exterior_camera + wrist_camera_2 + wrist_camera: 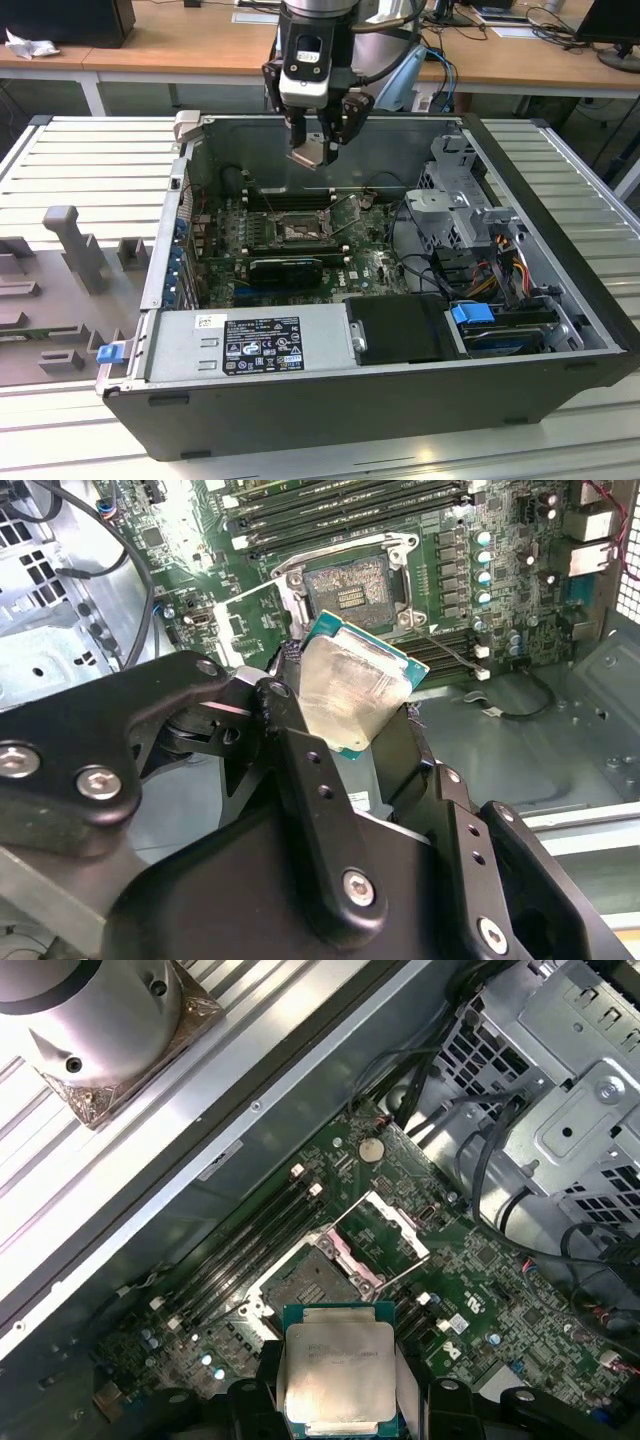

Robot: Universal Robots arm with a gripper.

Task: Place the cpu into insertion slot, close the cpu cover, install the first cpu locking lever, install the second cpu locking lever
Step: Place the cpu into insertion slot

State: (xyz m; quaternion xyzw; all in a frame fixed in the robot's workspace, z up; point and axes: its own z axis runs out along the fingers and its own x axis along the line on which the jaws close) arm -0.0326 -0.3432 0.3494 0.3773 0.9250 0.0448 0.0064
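In the exterior view the gripper hangs over the rear part of an open computer case that lies on a slatted metal counter. It is closed on the cpu, which it holds tilted in the air above the motherboard. The insertion slot lies below it on the board, with nothing in it. Nearer the camera, a long black card runs across the board behind the grey power supply. In the second wrist view the black fingers clamp the cpu by two opposite edges, its dull silver top facing the camera. Beyond it the insertion slot stands bare, and the cpu cover is swung open beside the slot. The long memory slots run just past the slot. In the first wrist view the cpu sits between the fingers, well apart from the insertion slot on the board, and the cpu cover is folded back along one side of it.
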